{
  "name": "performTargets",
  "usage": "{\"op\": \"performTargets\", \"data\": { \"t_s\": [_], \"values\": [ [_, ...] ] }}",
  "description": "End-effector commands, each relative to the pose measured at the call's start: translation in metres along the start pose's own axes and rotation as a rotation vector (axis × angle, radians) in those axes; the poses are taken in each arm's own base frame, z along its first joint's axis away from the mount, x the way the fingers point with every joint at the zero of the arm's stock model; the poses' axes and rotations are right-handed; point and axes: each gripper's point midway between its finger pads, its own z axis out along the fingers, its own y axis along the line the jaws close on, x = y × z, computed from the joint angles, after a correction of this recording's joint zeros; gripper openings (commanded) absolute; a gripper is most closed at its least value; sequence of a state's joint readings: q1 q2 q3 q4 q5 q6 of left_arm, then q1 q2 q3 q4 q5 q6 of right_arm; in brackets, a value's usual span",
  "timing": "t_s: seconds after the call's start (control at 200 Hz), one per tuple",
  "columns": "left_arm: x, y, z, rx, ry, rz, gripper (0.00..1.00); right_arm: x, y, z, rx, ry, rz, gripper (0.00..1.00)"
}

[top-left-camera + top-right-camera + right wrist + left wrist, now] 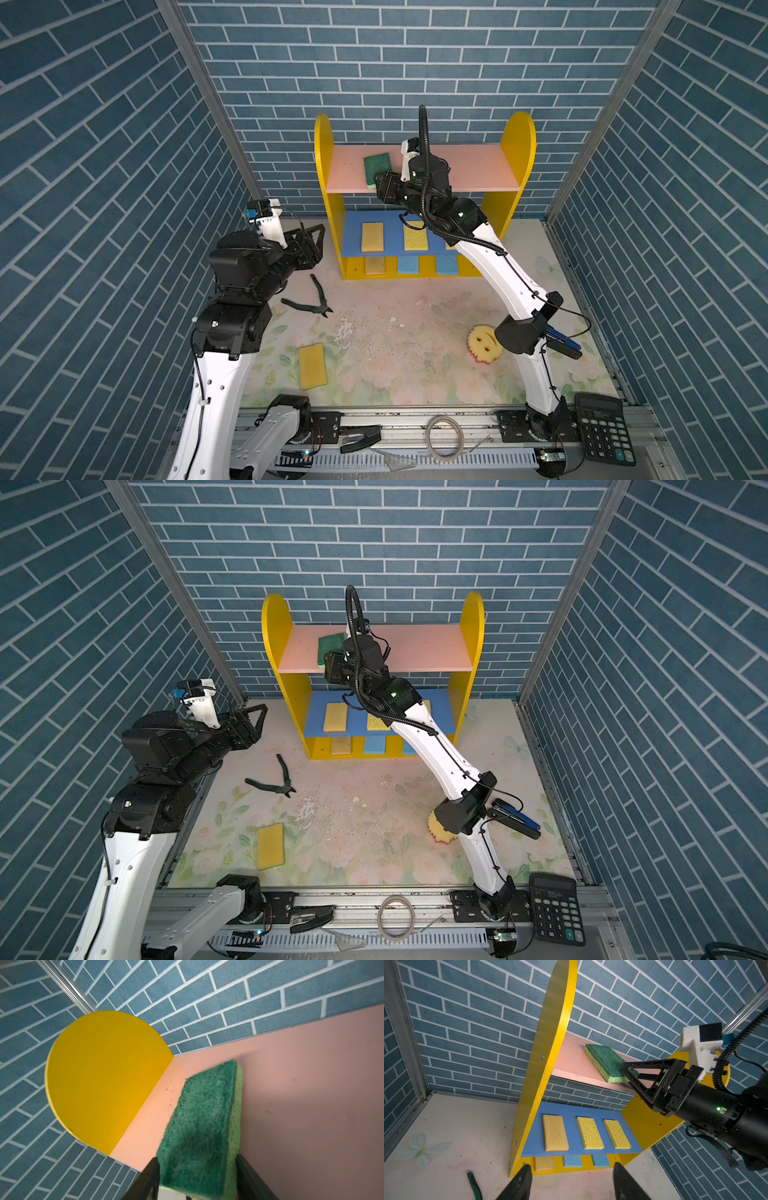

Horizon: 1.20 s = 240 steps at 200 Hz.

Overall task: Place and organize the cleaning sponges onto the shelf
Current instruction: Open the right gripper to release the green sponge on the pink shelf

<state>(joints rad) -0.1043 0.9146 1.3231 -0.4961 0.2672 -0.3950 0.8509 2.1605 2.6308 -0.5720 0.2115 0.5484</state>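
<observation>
Watching right gripper at shelf top tier. Green-topped sponge lies flat on pink top board, left half, near yellow side panel. Long axis runs front-to-back, straight out from jaws; near end sits between them at board's front edge. Jaws pinch that end across its width. Judgement: release, then straight pull-back. Right arm stretched high, forearm angled up. Left gripper spread, empty, beside shelf, nearer loose yellow sponge; smiley sponge under right arm.
</observation>
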Motion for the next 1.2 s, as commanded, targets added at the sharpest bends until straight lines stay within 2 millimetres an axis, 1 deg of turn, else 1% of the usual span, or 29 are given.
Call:
{"op": "performTargets", "data": {
  "t_s": [0.0,0.125,0.29,0.485,0.59,0.67,0.735,0.745,0.865,1.1,1.135,1.14,1.155,1.195],
  "values": [
    [0.000,0.000,0.000,0.008,-0.006,-0.005,0.63,0.015,-0.020,-0.003,0.093,0.062,-0.070,0.62],
    [0.000,-0.001,-0.002,0.007,-0.007,-0.004,0.63,0.008,-0.019,-0.012,0.086,0.043,-0.073,0.64],
    [0.000,0.000,-0.002,0.002,-0.010,-0.002,0.63,0.004,-0.013,-0.022,0.041,0.034,-0.067,0.65],
    [0.001,0.001,-0.004,-0.002,-0.011,0.002,0.63,-0.002,-0.004,-0.031,-0.059,0.067,-0.022,0.58],
    [0.001,0.001,-0.004,0.001,-0.014,0.003,0.63,-0.002,-0.005,-0.031,-0.106,0.102,0.032,0.53],
    [0.003,0.000,-0.002,0.008,-0.006,0.004,0.63,0.000,-0.009,-0.027,-0.137,0.128,0.084,0.47],
    [0.003,-0.001,-0.001,0.012,-0.001,0.005,0.63,-0.001,-0.015,-0.022,-0.141,0.136,0.127,0.47],
    [0.003,-0.001,-0.001,0.013,-0.001,0.007,0.63,0.000,-0.013,-0.022,-0.161,0.148,0.134,0.47],
    [0.002,-0.001,-0.003,0.014,-0.005,0.012,0.63,0.004,-0.016,-0.012,-0.198,0.174,0.194,0.45],
    [0.002,0.000,-0.004,0.007,-0.006,0.018,0.63,0.013,0.003,0.010,-0.312,0.227,0.277,0.35],
    [0.002,0.000,-0.004,0.007,-0.006,0.016,0.63,0.008,0.007,0.007,-0.332,0.220,0.286,0.35],
    [0.002,0.000,-0.004,0.006,-0.006,0.016,0.63,0.014,0.005,0.013,-0.326,0.232,0.289,0.35],
    [0.002,0.000,-0.003,0.005,-0.006,0.016,0.63,0.019,0.004,0.018,-0.324,0.242,0.294,0.35],
    [0.003,0.000,-0.003,0.005,-0.005,0.016,0.63,0.020,0.006,0.021,-0.339,0.246,0.304,0.35]
  ]
}}
